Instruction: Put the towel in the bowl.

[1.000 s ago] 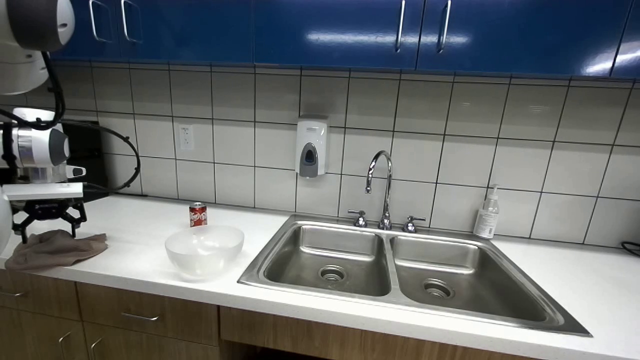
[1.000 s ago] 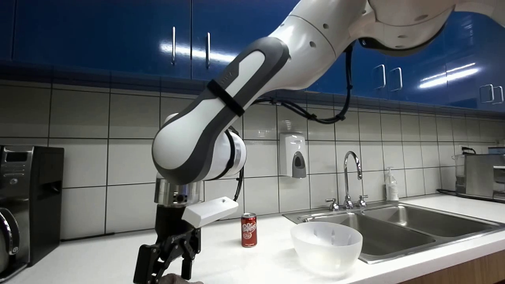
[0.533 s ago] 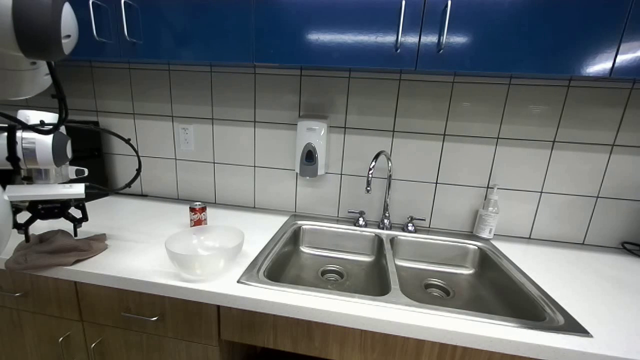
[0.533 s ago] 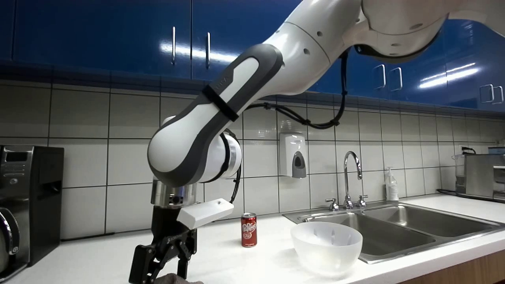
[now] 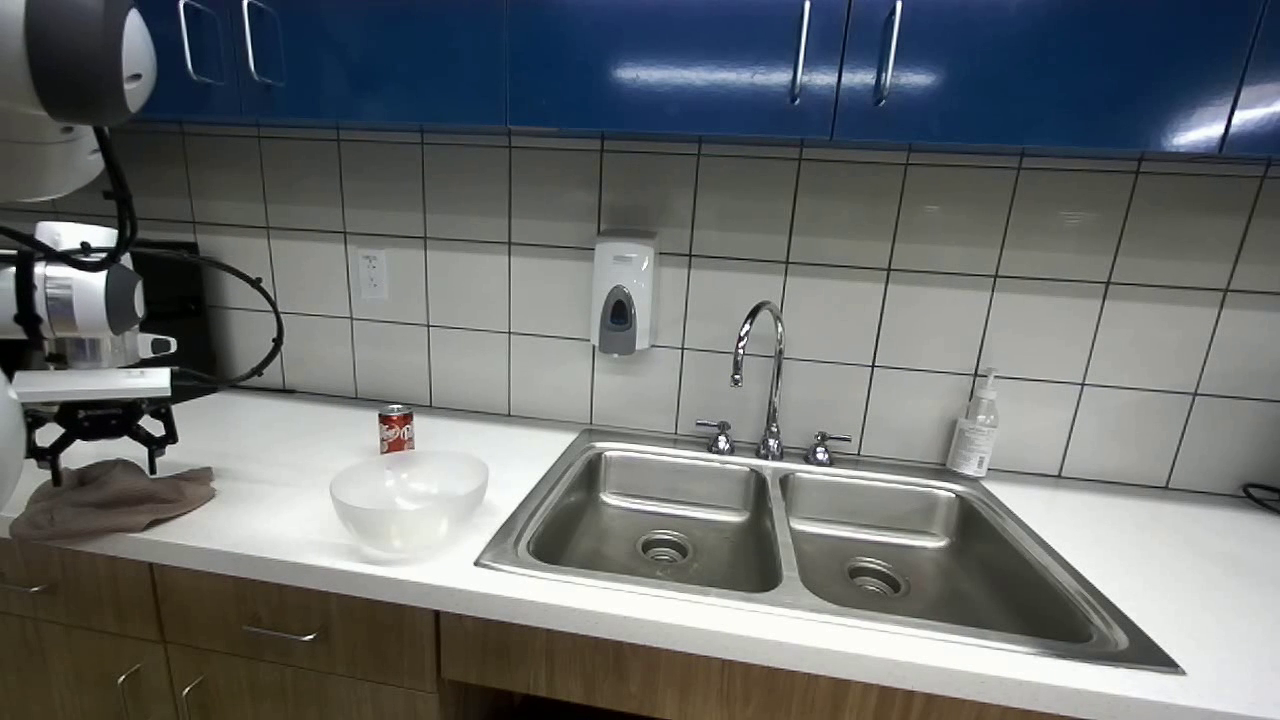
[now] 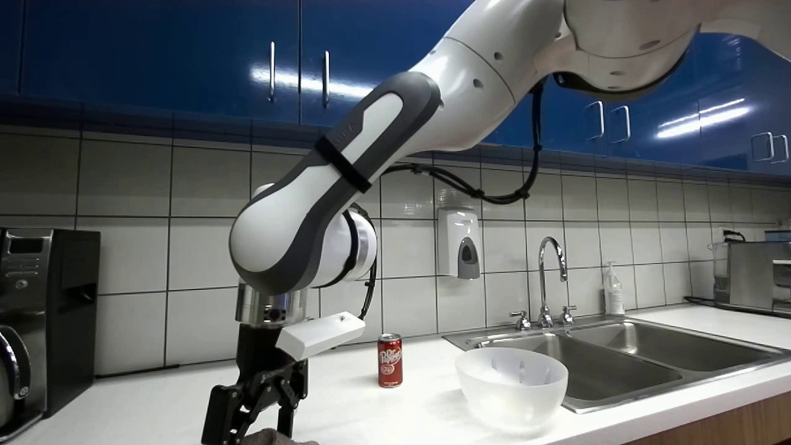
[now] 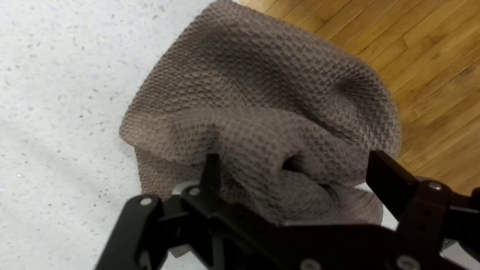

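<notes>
Gripper (image 7: 293,165) held wide over towel (image 7: 255,82) now, nil gripped | slip risked if pinched shallow | bowl (image 6: 511,402) poss. tipped if towel's dragged low

Brown textured towel (image 7: 258,93), all rumpled folds, right at the counter edge (image 5: 300,577), frosted bowl (image 6: 511,398) sitting upright, apart from it

"dr pepper" on the red can (image 6: 390,361)

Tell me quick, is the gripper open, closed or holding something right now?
Gripper: open, its fingers spread wide, the towel not clamped between them.
</notes>
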